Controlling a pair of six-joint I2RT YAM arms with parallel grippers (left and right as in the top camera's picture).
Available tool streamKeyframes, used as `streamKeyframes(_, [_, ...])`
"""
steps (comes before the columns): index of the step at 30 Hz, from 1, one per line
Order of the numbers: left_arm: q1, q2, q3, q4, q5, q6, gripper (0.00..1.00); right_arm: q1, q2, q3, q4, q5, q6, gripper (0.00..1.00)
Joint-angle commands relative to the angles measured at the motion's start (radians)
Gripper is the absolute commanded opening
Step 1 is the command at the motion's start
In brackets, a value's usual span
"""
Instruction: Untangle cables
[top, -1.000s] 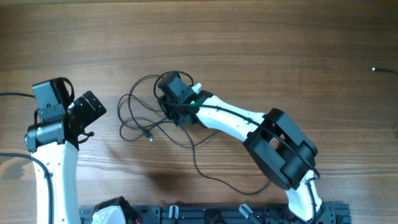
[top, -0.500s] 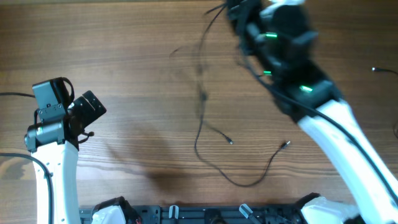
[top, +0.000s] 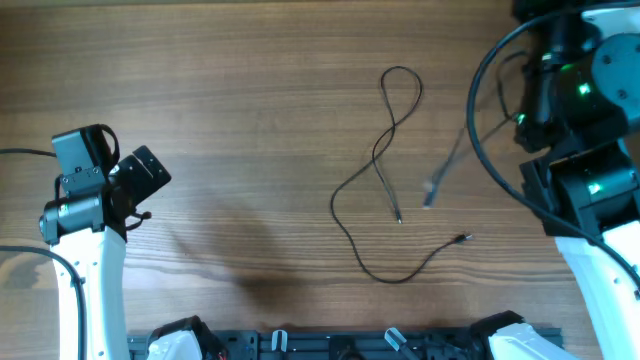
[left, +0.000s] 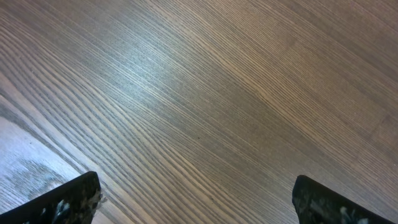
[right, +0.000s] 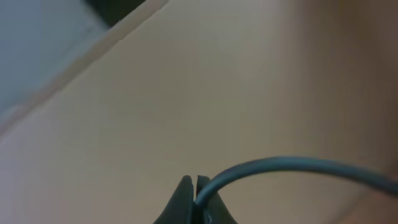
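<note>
Left to right. The left arm (top: 85, 260) rises as a white link from the near edge of the wooden table (top: 250, 80) and bends at a black wrist, which points toward the table's middle. The left gripper (left: 199, 205) hangs over bare wood with its jaws spread wide and nothing between them. In the left wrist view only its two dark fingertips (left: 68, 199) show, one in each lower corner.

Right of centre, the loose cable (top: 380, 160) lies flat on the table. It forms a narrow loop at the far end and crosses itself once. One short tip ends near the middle, and the other run curves toward the near edge and back up to a small plug.

Just beside it on the right, the lifted cable (top: 445, 165) shows as a blurred slanting streak, apart from the loose cable. A thicker arm cable (top: 473, 105) arcs beside it.

At the far right, the right arm (top: 590, 200) stands high and close to the overhead camera, with green lights lit on its black joints. The right gripper (right: 196, 186) is clenched, its fingertips pinching the lifted cable (right: 280, 165), which curves away to the right against a blurred tan background.
</note>
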Motion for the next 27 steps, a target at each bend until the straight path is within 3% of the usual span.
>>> streamKeyframes(1, [0.005,0.005,0.002,0.000,0.005,0.017,1.00,-0.094,0.014,0.012,0.000,0.279,-0.254,0.04])
streamKeyframes(6, [0.005,0.005,0.002,0.000,0.005,0.017,1.00,-0.385,0.065,0.012,-0.071,0.278,-0.298,0.04])
streamKeyframes(11, [0.005,0.005,0.002,0.000,0.005,0.017,1.00,-0.666,0.207,0.012,-0.183,0.126,-0.284,0.04])
streamKeyframes(19, [0.005,0.005,0.002,0.000,0.005,0.017,1.00,-0.892,0.596,0.010,-0.467,-0.171,-0.030,0.04])
streamKeyframes(20, [0.005,0.005,0.002,0.000,0.005,0.017,1.00,-0.902,0.642,0.009,-0.485,-0.201,-0.011,0.10])
streamKeyframes(21, [0.005,0.005,0.002,0.000,0.005,0.017,1.00,-0.905,0.664,0.009,-0.493,-0.226,-0.014,0.27])
streamKeyframes(22, [0.005,0.005,0.002,0.000,0.005,0.017,1.00,-0.906,0.681,0.008,-0.502,-0.248,-0.014,0.70])
streamKeyframes(23, [0.005,0.005,0.002,0.000,0.005,0.017,1.00,-0.906,0.685,0.008,-0.504,-0.269,-0.014,0.91])
streamKeyframes(24, [0.005,0.005,0.002,0.000,0.005,0.017,1.00,-0.906,0.681,0.008,-0.496,-0.313,-0.037,1.00])
streamKeyframes(27, [0.005,0.005,0.002,0.000,0.005,0.017,1.00,-0.906,0.645,0.008,-0.481,-0.482,-0.164,1.00])
